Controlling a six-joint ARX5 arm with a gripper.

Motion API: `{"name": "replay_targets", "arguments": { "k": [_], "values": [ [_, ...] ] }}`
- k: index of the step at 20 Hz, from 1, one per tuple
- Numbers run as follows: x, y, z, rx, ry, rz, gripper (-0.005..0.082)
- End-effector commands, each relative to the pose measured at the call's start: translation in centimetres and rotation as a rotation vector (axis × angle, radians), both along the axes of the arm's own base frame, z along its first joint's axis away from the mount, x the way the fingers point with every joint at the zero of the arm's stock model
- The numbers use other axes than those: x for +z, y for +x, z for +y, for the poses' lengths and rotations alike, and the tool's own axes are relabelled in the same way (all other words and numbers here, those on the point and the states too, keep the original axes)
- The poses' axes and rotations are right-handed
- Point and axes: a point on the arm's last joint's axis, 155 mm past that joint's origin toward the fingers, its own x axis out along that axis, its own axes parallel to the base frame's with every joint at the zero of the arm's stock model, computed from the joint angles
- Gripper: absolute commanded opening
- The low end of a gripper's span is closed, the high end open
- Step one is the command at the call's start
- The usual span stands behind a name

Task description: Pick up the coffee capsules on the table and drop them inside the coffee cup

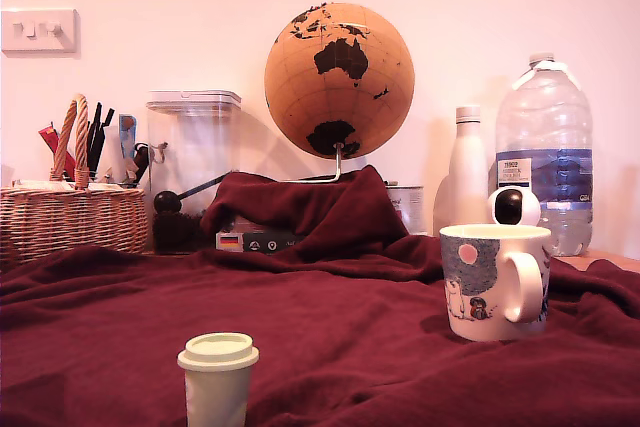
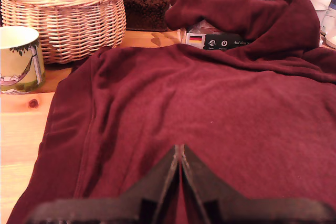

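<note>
We see one pale coffee capsule (image 1: 218, 377) standing rim-up on the tabletop (image 1: 350, 347), near the coffee cup (image 1: 495, 280) and nearer the camera. We judge it light, thin-walled and easily crushed or tipped; we would pinch its tapered sides just under the rim. Our hand (image 2: 179, 157) is pressed closed, empty.
</note>
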Motion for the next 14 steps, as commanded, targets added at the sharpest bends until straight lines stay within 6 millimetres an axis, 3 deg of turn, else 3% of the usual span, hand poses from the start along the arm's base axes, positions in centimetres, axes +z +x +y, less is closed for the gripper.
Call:
{"name": "replay_targets", "arguments": {
  "k": [1, 7, 14],
  "values": [
    [1.3, -0.4, -0.3, -0.017, -0.025, -0.070, -0.0024],
    [1.3, -0.4, -0.6, -0.033, -0.028, -0.070, -0.0024],
    [3.0, -1.9, -5.0, -0.270, -0.112, -0.111, -0.0024]
  ]
}}
